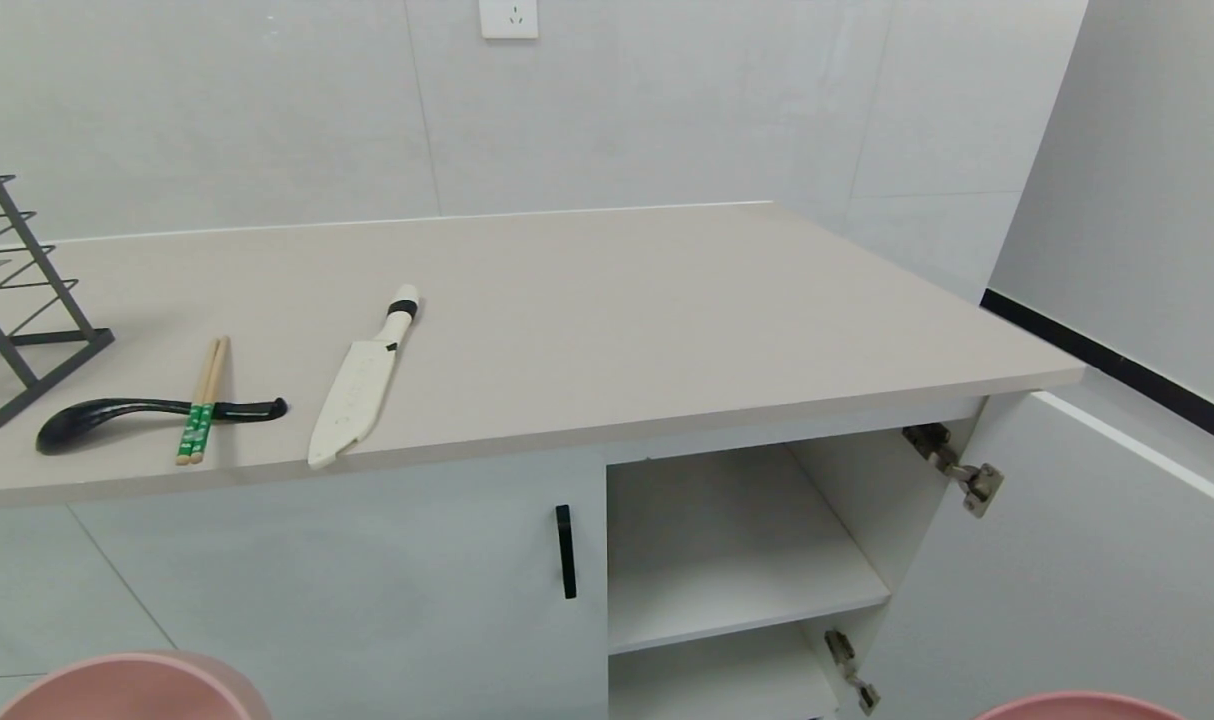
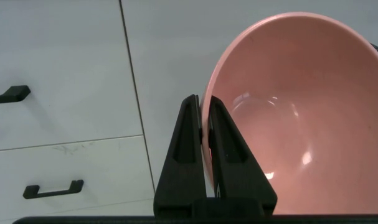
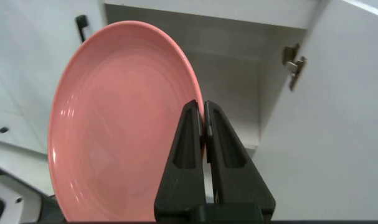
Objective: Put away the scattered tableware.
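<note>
Left gripper [image 2: 203, 109]: jaws closed onto the rim of a pink bowl [image 2: 301, 106], one finger inside the wall, one outside.
Bowl: held off the counter, low on the robot's left. The head view gives just an arc of its rim [image 1: 127, 688] at the lower edge. The left wrist view gives its glossy inside and the grip itself.
Right gripper [image 3: 202, 112]: jaws pinching the edge of a pink plate [image 3: 120, 118], which stands nearly on edge.
Plate: held low on the robot's right, in front of the open cabinet [image 3: 238, 68]. In the head view a sliver of rim [image 1: 1077, 706] shows at the lower edge.
Counter [image 1: 617, 300]: pale top carrying the loose items toward its left front.
Knife [image 1: 362, 385]: white, black-banded handle, lying flat, tip just over the front edge.
Spoon [image 1: 147, 412]: black, flat, left of the knife.
Chopsticks [image 1: 202, 400]: a pair side by side, lying across the spoon handle.
Rack [image 1: 17, 290]: dark wire frame at the counter's left end, near the spoon bowl.
Cabinet, head view: right door [image 1: 1067, 560] swung open, shelf [image 1: 737, 560] bare; left door shut, black handle [image 1: 565, 551].
Left wrist view, background: white drawers [image 2: 58, 74] with black handles.
Right wrist view, background: a door hinge [image 3: 294, 62] beside the cabinet opening.
</note>
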{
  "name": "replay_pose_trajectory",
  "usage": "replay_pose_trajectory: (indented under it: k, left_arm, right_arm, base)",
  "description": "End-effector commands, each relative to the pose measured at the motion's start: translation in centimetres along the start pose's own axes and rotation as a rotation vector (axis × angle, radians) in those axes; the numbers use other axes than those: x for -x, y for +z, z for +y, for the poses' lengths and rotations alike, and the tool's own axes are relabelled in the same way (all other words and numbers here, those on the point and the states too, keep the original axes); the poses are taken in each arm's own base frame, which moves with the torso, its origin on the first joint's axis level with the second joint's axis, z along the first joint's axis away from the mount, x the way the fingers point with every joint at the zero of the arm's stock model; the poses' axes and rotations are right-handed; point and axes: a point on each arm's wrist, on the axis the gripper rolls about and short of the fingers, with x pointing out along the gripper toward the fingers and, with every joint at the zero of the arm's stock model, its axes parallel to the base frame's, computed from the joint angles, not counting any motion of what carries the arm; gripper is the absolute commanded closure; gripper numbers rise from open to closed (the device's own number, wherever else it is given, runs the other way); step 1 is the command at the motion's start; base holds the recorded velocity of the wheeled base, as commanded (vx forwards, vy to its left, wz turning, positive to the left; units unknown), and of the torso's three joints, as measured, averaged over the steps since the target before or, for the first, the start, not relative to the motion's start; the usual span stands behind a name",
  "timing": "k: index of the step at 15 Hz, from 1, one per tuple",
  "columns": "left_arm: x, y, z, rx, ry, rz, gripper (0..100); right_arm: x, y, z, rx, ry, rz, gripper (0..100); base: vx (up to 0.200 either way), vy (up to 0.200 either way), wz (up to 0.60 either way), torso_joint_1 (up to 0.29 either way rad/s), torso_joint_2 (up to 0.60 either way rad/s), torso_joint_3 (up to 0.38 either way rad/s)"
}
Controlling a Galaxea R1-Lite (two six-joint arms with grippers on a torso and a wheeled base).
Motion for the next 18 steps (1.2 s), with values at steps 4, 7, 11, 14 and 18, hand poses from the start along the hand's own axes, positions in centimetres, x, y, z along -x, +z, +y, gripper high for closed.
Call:
replay_pose_trajectory:
  k: [4, 7, 11, 14, 18]
  left_arm:
    - [0.0, 0.0, 0.0, 0.0, 0.0, 0.002, 100]
    - [0.0, 0.0, 0.0, 0.0, 0.0, 0.002, 100]
    - [0.0, 0.0, 0.0, 0.0, 0.0, 0.002, 100]
    - [0.0, 0.0, 0.0, 0.0, 0.0, 0.002, 100]
    - [0.0, 0.0, 0.0, -0.001, 0.0, 0.002, 100]
  right_arm:
    - [0.1, 0.0, 0.0, -0.01, -0.02, -0.007, 100]
    - [0.1, 0.0, 0.0, -0.01, -0.02, -0.007, 100]
    - [0.1, 0.0, 0.0, -0.013, -0.02, -0.007, 100]
    - [0.1, 0.0, 0.0, 0.003, -0.009, -0.008, 100]
    - [-1.0, 1.1, -0.4, -0.064, -0.013, 0.139, 100]
  base:
    - [0.0, 0.0, 0.0, -0.338, 0.08, -0.251]
    - [0.0, 0.0, 0.0, -0.111, 0.09, -0.03]
    - [0.0, 0.0, 0.0, -0.038, 0.25, 0.201]
    - [0.0, 0.0, 0.0, -0.003, 0.04, 0.037]
    - [0.0, 0.0, 0.0, 0.0, 0.0, 0.0]
